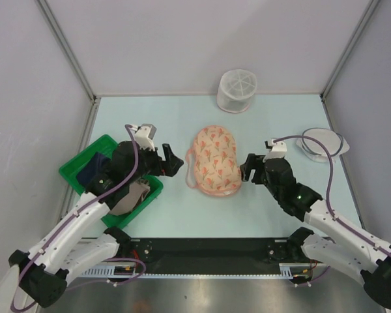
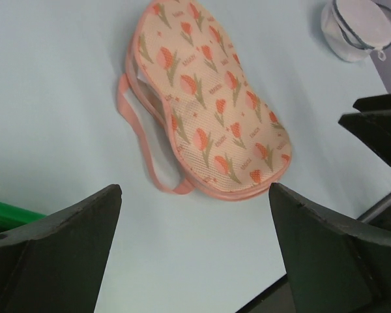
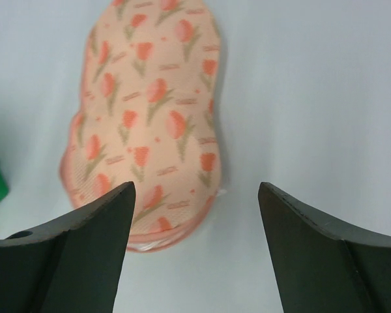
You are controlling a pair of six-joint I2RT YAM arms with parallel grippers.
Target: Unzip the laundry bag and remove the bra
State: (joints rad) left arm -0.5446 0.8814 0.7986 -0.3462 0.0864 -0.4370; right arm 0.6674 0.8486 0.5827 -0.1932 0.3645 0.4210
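Pale blue table [image 1: 182, 124]: we see laundry bag [image 1: 216, 160] lying flat mid-table, between both arms. Peach mesh, orange-red tulip print, pink edging, pink loop strap [image 2: 141, 141]. Tiny lettering beside tulips, unreadable to us. Left gripper [image 1: 176, 166] spread wide, empty; right gripper [image 1: 246, 171] likewise.

**Item count, all views.** One laundry bag [image 1: 216, 161] was counted, to which one pink loop [image 2: 122, 101] was attached. One white mesh cylinder [image 1: 236, 90] and one flat mesh disc [image 1: 320, 145] were recorded. One green bin [image 1: 81, 156] was noted, and two cloths were counted in it: one navy cloth [image 1: 94, 171] and one tan cloth [image 1: 133, 194]. Two grippers were counted: the left gripper [image 1: 176, 166] and the right gripper [image 1: 246, 168].
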